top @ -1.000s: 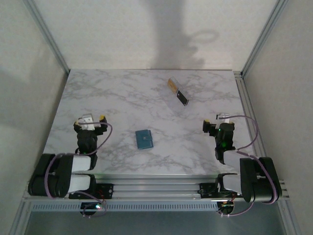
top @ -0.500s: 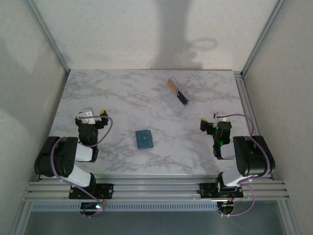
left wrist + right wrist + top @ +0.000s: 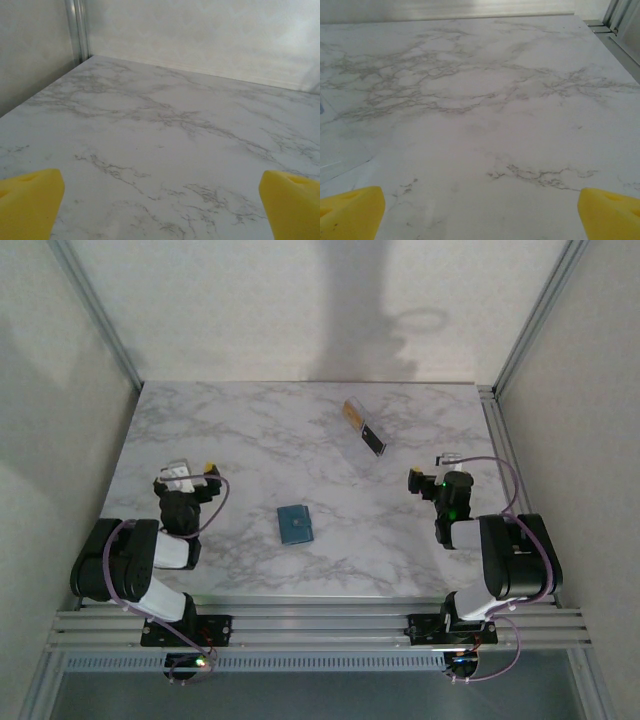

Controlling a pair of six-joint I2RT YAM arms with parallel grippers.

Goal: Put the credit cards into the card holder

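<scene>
Right gripper (image 3: pixel 441 480) has edged farther out, left gripper (image 3: pixel 183 480) hardly stirred; both jaws spread, empty. Card holder (image 3: pixel 364 430) sits slightly right of centre, gold card (image 3: pixel 351 412) and black card (image 3: pixel 373 443) at it. Risk: a nudge could slide that light rack.

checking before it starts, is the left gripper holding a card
No, the left gripper has its yellow fingers wide apart with bare table between them.
</scene>
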